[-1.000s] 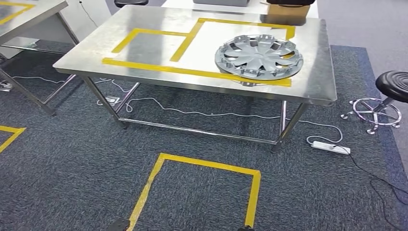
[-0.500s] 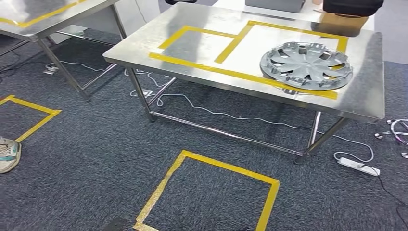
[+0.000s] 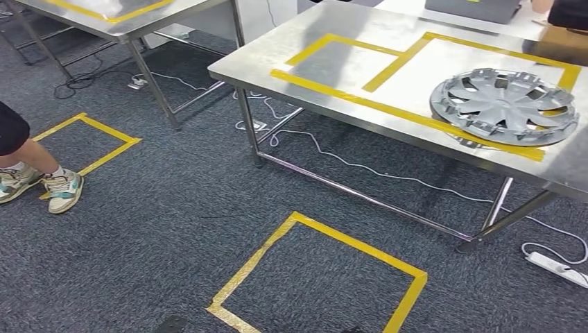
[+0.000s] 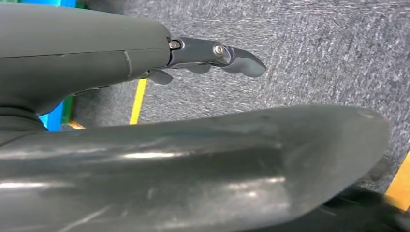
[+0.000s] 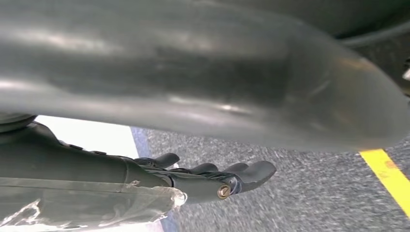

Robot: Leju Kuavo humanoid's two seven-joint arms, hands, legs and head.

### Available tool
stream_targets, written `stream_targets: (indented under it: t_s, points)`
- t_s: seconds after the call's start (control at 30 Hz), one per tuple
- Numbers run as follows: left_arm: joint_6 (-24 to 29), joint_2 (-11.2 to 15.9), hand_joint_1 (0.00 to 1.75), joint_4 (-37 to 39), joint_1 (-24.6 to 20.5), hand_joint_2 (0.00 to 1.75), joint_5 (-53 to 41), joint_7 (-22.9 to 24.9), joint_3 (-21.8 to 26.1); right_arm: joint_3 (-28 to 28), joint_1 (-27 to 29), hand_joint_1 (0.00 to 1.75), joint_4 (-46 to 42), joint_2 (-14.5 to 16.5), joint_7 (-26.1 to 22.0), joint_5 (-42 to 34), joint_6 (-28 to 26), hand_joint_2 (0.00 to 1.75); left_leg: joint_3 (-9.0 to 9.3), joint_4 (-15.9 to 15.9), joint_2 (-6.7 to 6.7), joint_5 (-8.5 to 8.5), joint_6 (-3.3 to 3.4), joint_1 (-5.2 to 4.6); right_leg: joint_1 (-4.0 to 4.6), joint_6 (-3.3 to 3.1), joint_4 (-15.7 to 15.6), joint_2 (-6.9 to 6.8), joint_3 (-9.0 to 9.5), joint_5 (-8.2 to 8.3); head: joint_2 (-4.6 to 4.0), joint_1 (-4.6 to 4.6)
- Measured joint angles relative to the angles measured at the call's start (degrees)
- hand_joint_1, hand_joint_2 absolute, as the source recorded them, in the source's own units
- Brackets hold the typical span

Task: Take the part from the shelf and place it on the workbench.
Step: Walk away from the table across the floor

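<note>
1. Lying flat on the stainless-steel tabletop point(image 3: 333, 28) at the right of the head view is the grey plastic wheel cover with radial spokes point(image 3: 505, 105); its near edge overlaps a strip of the yellow tape outline point(image 3: 388, 111) stuck to the metal.
2. The yellow tape outline marks two adjoining rectangles on the tabletop, and the wheel cover sits in the right-hand one, near the front edge.
3. The left hand point(image 4: 203, 55) hangs over the dark speckled carpet point(image 3: 159, 229) in the left wrist view, its dark fingers point(image 4: 241, 62) extended and slightly curved, holding nothing.
4. The right hand point(image 5: 212, 181) likewise hangs over carpet in the right wrist view, fingers point(image 5: 258, 171) loosely spread and lightly curled, with nothing in them.
5. A square of yellow floor tape point(image 3: 315, 277) lies on the carpet in front of the tabletop.
6. A white cable point(image 3: 388, 173) runs under the tabletop to a white power strip point(image 3: 558, 268) on the floor at the right.
7. A person's legs and light sneakers point(image 3: 64, 191) stand at the left edge, beside another yellow floor marking point(image 3: 90, 142).
8. A second steel table point(image 3: 132, 17) stands at the upper left.
</note>
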Motion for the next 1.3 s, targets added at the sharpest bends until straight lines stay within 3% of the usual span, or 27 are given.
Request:
stream_targets:
  t_s: [0.03,0.07,0.1,0.13,0.2,0.27,0.33,0.37,0.43,0.5,0.57,0.63,0.7,0.77,0.83,0.87,0.93,1.0,1.07,1.13,1.2,1.27,1.3]
  points:
    - [0.01,-0.07,0.0,0.0,-0.14,0.0,-0.01,0.0,-0.01,0.0,0.01,0.0,0.01,-0.02,0.07,-0.01,0.04,0.0,0.83,-1.65,0.74,0.22,0.39,-0.15,0.19,0.32,0.02,-0.6,0.15,-0.17,0.0,0.02]
    - [0.01,-0.12,0.0,0.0,-0.2,0.0,-0.01,0.0,-0.02,0.0,0.0,0.0,0.01,-0.03,0.15,-0.01,0.07,0.0,1.03,-2.29,0.65,0.06,0.84,-0.34,0.34,0.61,0.01,-1.23,0.32,-0.32,0.0,0.05]
    - [0.0,-0.1,0.0,0.0,-0.16,0.0,-0.02,0.0,-0.02,0.0,-0.06,0.0,0.02,-0.04,0.22,0.0,0.09,0.0,0.94,-2.29,-0.16,0.09,1.44,-0.36,0.27,0.86,-0.1,-1.88,0.56,-0.43,0.0,0.09]
    - [-0.03,-0.08,0.0,0.0,-0.02,0.0,-0.01,0.0,-0.02,0.0,-0.13,0.0,0.02,-0.04,0.31,0.01,0.1,0.0,0.93,-2.34,-0.82,0.14,1.79,-0.35,0.12,1.19,0.07,-1.7,0.68,-0.72,0.0,0.11]
    - [-0.14,-0.07,0.0,0.0,0.07,0.0,-0.01,0.0,-0.01,0.0,-0.18,0.0,0.02,-0.04,0.45,0.08,0.1,0.0,0.97,-2.42,-2.15,0.33,2.51,-0.22,-0.2,1.71,2.86,0.85,-0.34,-2.73,0.0,0.26]
    - [-0.29,-0.13,0.0,0.0,-0.06,0.0,-0.01,-0.01,-0.02,0.0,-0.06,0.0,0.05,-0.06,0.58,0.15,0.08,0.0,0.93,-2.45,-3.6,0.46,3.0,-0.18,-0.29,1.88,9.79,3.88,-3.53,-6.25,0.0,0.48]
    - [-0.37,-0.15,0.0,0.0,-0.04,0.0,0.0,-0.02,-0.03,0.0,0.09,0.0,0.09,-0.09,0.72,0.17,0.08,0.0,0.9,-2.44,-5.24,0.49,3.17,-0.25,-0.23,1.79,15.46,4.66,-6.49,-7.96,0.0,0.56]
    - [-0.37,-0.13,0.0,0.0,0.05,0.0,0.01,-0.01,-0.03,0.0,0.12,0.0,0.1,-0.1,0.77,0.17,0.07,0.0,0.93,-2.44,-6.08,0.51,3.17,-0.27,-0.23,1.7,15.64,4.78,-6.8,-7.31,0.0,0.58]
    - [-0.37,-0.11,0.0,0.0,0.17,0.0,0.01,-0.01,-0.03,0.0,0.09,0.0,0.1,-0.11,0.79,0.19,0.07,0.0,1.01,-2.43,-7.76,0.57,3.04,-0.21,-0.38,1.48,10.17,5.71,-4.51,-3.57,0.0,0.59]
    - [-0.37,-0.14,0.0,0.0,0.09,0.0,0.01,-0.02,-0.03,0.0,0.05,0.0,0.11,-0.11,0.78,0.24,0.07,0.0,0.89,-2.28,-9.32,0.65,2.57,-0.23,-0.8,1.39,3.32,8.64,-1.37,-0.86,0.0,0.57]
    - [-0.37,-0.14,0.0,0.0,0.09,0.0,0.0,-0.05,-0.03,0.0,-0.09,0.0,0.14,-0.11,0.8,0.32,0.07,0.0,0.48,-2.31,-10.54,0.92,1.79,-0.05,-0.87,1.16,0.81,10.25,-0.23,-0.5,0.0,0.53]
    - [-0.37,-0.12,0.0,0.0,0.3,0.0,-0.01,-0.09,-0.03,0.0,-0.25,0.0,0.15,-0.11,0.87,0.37,0.07,0.0,0.13,-2.56,-11.23,1.22,0.99,0.33,-0.63,0.44,0.45,9.08,-0.08,-0.17,0.0,0.5]
    - [-0.36,-0.12,0.0,0.0,0.33,0.0,-0.01,-0.09,-0.03,0.0,-0.22,0.0,0.15,-0.13,0.91,0.4,0.07,0.0,-0.86,-0.79,-9.17,-0.14,0.51,0.21,-0.59,-0.34,-0.06,7.58,0.14,0.21,0.0,0.26]
    - [-0.34,-0.14,0.0,0.0,0.07,0.0,-0.02,-0.09,-0.03,0.0,-0.05,0.0,0.15,-0.14,0.92,0.43,0.07,0.0,-3.74,5.19,-5.9,-3.61,0.28,0.0,-0.42,-0.79,-0.29,5.79,0.23,0.28,0.0,-0.01]
    - [-0.34,-0.21,0.0,0.0,-0.01,0.0,-0.02,-0.09,-0.04,0.0,0.1,0.0,0.15,-0.18,0.95,0.43,0.07,0.0,-6.67,11.46,-4.53,-6.03,0.1,0.04,-0.22,-0.98,-0.29,3.88,0.19,0.18,0.0,-0.04]
    - [-0.34,-0.25,0.0,0.0,0.08,0.0,-0.02,-0.09,-0.05,0.0,0.1,0.0,0.15,-0.2,0.96,0.43,0.07,0.0,-7.0,12.38,-4.23,-5.86,0.06,0.06,-0.18,-1.02,-0.29,3.04,0.18,0.14,0.0,-0.05]
    - [-0.34,-0.26,0.0,0.0,0.22,0.0,-0.05,-0.09,-0.05,0.0,0.03,0.0,0.15,-0.22,0.95,0.43,0.07,0.0,-4.62,8.39,-3.32,-2.99,0.11,0.05,-0.17,-0.91,-0.28,1.58,0.27,0.04,0.0,-0.07]
    - [-0.34,-0.27,0.0,0.0,-0.02,0.0,-0.11,-0.09,-0.05,0.0,0.03,0.0,0.15,-0.22,0.95,0.46,0.07,0.0,-0.59,1.33,-0.33,-0.31,0.42,-0.2,0.11,-0.47,-0.12,0.26,0.45,-0.29,0.0,-0.15]
    - [-0.34,-0.26,0.0,0.0,-0.35,0.0,-0.15,-0.09,-0.05,0.0,0.05,0.0,0.15,-0.25,1.01,0.52,0.08,0.0,1.22,-2.27,1.33,0.24,1.03,-0.54,0.49,0.12,0.0,-1.13,0.65,-0.62,0.0,-0.1]
    - [-0.34,-0.2,0.0,0.0,-0.28,0.0,-0.17,-0.08,-0.05,0.0,-0.09,0.0,0.14,-0.26,1.05,0.58,0.08,0.0,1.13,-2.63,-0.02,0.22,1.71,-0.62,0.47,0.68,-0.1,-2.43,0.98,-0.88,0.0,0.02]
    - [-0.34,-0.13,0.0,0.0,-0.05,0.0,-0.17,-0.08,-0.04,0.0,-0.25,0.0,0.14,-0.26,0.95,0.52,0.04,0.0,1.23,-2.83,-1.38,0.41,2.34,-0.43,0.16,1.34,1.36,-0.64,0.64,-2.18,0.0,0.2]
    - [-0.34,-0.16,0.0,0.0,-0.16,0.0,-0.17,-0.09,-0.04,0.0,-0.18,0.0,0.14,-0.27,0.71,0.14,-0.08,0.0,1.26,-2.92,-2.53,0.56,2.91,-0.26,-0.07,1.8,7.36,3.02,-1.99,-5.45,0.0,0.55]
    - [-0.34,-0.19,0.0,0.0,-0.24,0.0,-0.17,-0.09,-0.05,-0.02,-0.11,0.0,0.15,-0.28,0.5,-0.23,-0.25,0.0,1.25,-2.92,-3.1,0.57,3.08,-0.26,-0.1,1.87,11.33,4.08,-3.93,-7.14,0.0,0.65]
